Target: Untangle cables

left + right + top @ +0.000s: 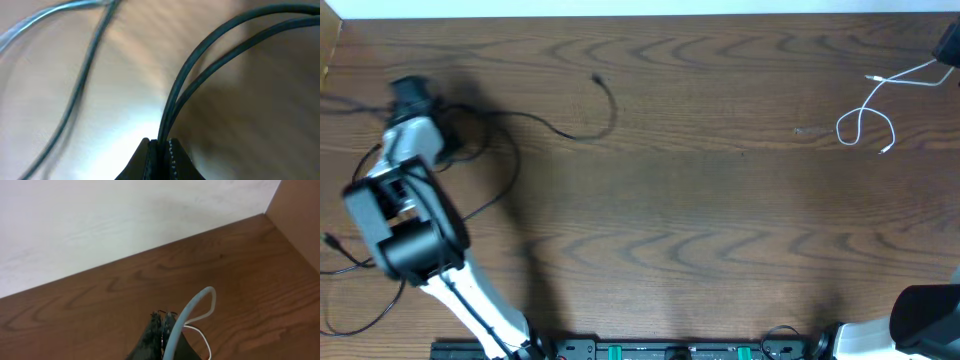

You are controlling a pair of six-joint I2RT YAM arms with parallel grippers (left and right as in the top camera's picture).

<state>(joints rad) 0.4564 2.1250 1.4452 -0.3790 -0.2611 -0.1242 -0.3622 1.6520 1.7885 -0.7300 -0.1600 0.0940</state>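
Your desk [700,220] is faintly glossy wood-grain; black cables [183,75] at the left end effector [159,145] look rubbery, the white cable [181,314] smooth plastic.

Left, black cables [560,130]; right, white cable [868,103]

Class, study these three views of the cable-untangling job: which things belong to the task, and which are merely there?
Belonging to the job:
black cables, pinched in the left tool
white cable, gripped by the right tool

Merely there:
wooden table
pale wall behind it
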